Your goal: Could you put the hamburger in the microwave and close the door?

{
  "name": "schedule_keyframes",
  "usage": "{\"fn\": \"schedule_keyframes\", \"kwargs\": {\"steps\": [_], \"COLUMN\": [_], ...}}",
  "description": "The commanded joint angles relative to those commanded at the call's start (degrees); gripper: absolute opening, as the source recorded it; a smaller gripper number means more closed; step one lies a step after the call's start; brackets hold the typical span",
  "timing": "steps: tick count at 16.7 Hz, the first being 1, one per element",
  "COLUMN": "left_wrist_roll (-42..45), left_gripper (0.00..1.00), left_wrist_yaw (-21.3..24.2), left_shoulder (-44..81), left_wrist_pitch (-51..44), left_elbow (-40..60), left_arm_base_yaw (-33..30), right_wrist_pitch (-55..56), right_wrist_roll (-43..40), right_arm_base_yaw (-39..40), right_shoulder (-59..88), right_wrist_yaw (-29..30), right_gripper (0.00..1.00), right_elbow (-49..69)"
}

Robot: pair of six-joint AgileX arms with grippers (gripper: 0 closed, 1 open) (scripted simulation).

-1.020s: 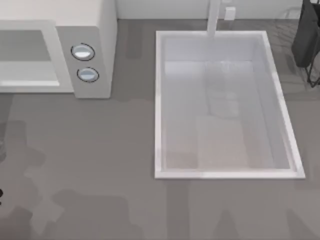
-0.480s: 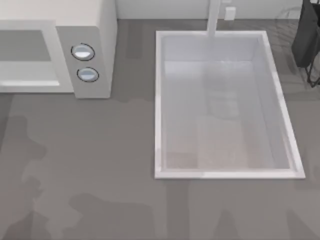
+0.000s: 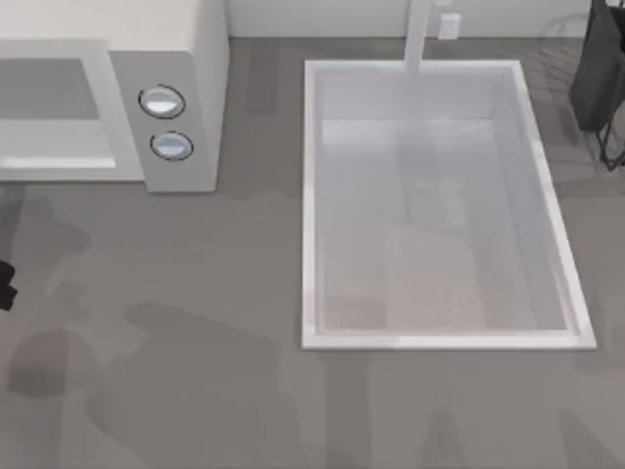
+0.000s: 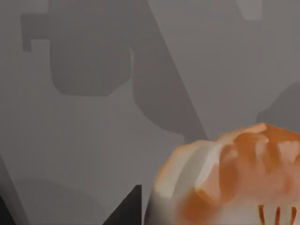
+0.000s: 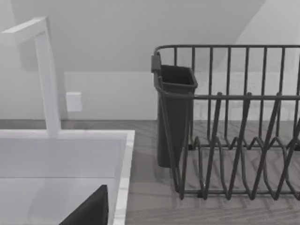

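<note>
The hamburger (image 4: 234, 178), a pale bun with orange-red patches, looms close in the left wrist view, pressed against a dark finger (image 4: 127, 212) and held well above the grey table. My left gripper (image 3: 4, 286) is a dark bit at the top view's left edge, below the microwave (image 3: 186, 59). The off-white microwave stands at the back left, with two round knobs (image 3: 162, 102) and a wide grey cavity (image 3: 49, 98) in a thick white frame. I cannot tell the door apart from that frame. Part of my right gripper (image 5: 89, 213) hangs by the sink's corner, facing the dish rack.
A large white sink basin (image 3: 311, 195) with a tap (image 3: 418, 34) takes up the table's middle and right. A dark wire dish rack (image 5: 234, 140) with a cutlery cup (image 5: 174, 112) stands at the back right. Bare grey table lies in front of the microwave.
The dark tip of my left arm has moved up the left edge toward the microwave. The arm shadows on the table shifted with it.
</note>
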Motion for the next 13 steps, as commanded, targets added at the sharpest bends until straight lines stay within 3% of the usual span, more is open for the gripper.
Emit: {"fn": "schedule_keyframes", "kwargs": {"steps": [13], "left_wrist_roll": [-19.4], "left_gripper": [0.00], "left_wrist_yaw": [6.8], "left_shoulder": [30.4], "left_wrist_pitch": [77.1], "left_elbow": [-2.7], "left_arm_base_yaw": [1.1], "right_wrist_pitch": [0.0], "right_wrist_roll": [0.0], "right_arm_base_yaw": [0.0], "right_shoulder": [0.0], "right_wrist_yaw": [0.0], "right_gripper": [1.00], "right_elbow": [0.0]}}
